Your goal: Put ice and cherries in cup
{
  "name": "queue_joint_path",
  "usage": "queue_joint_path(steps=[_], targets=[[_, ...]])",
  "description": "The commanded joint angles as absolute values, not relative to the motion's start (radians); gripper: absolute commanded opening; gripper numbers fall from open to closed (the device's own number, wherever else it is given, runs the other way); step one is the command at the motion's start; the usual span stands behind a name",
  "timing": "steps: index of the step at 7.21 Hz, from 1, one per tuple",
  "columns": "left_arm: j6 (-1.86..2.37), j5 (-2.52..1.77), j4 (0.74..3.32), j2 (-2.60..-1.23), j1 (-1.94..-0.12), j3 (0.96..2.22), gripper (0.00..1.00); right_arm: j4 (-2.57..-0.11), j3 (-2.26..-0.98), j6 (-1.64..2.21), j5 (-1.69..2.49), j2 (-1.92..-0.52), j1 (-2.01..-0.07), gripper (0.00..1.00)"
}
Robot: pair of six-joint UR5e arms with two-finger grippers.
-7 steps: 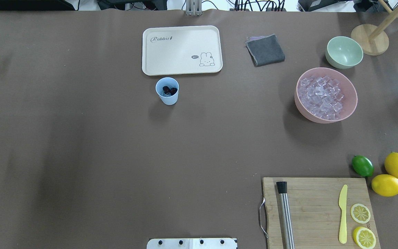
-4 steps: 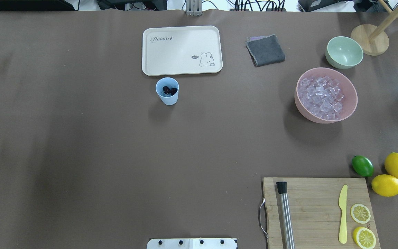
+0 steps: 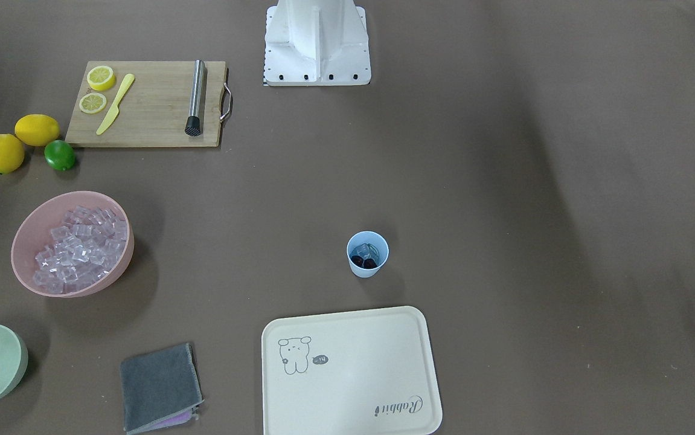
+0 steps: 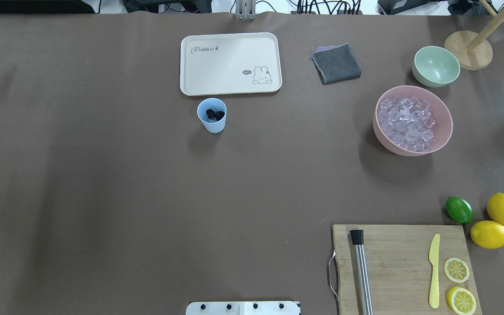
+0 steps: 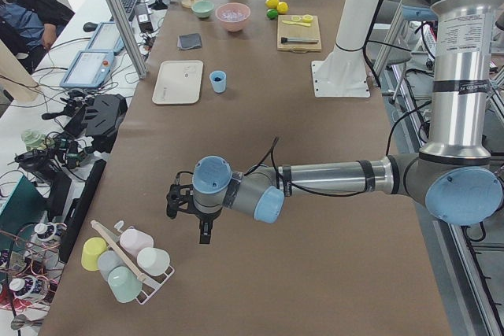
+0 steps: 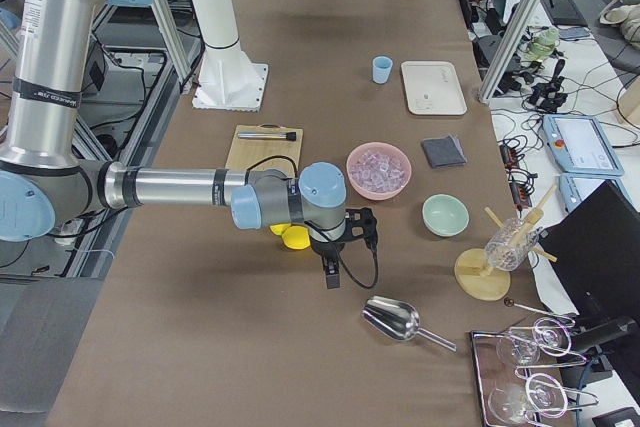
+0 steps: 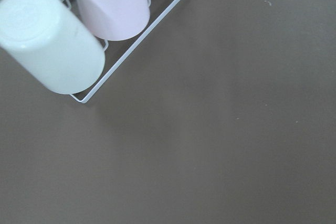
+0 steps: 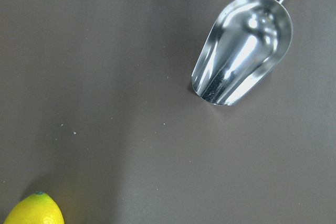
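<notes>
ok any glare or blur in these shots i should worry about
Right wrist view: bright glare on the metal scoop. Left wrist view: the racked cups look slightly soft. Overhead view: even light, a soft shadow beside the pink bowl.

Brown-covered table (image 4: 103,197); side bench (image 5: 24,120) with tablets (image 5: 85,68), cables (image 5: 49,106); aluminium post (image 5: 118,13).

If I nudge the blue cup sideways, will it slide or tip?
Likely tips easily: the cup is tapered, narrower at the base than the rim, and looks like light plastic. The cherries inside probably add only a little weight low down. A push near the base seems safer than one at the rim.
</notes>
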State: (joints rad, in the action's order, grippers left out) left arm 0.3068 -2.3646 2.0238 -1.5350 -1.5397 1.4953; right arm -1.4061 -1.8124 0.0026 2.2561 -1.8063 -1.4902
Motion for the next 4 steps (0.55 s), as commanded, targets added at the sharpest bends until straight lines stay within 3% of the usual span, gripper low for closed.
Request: queue_joint_path(steps=[1, 4], targets=[[0.299, -2.361, 2.101, -1.517, -1.549, 1.511, 0.98, -1.401, -1.810, 0.003, 2.255, -1.804, -1.489, 0.99], [0.310, -2.367, 2.132, -1.468, -1.552, 1.532, 0.98, -1.399, -1.812, 0.005, 2.255, -1.804, -1.489, 0.99]])
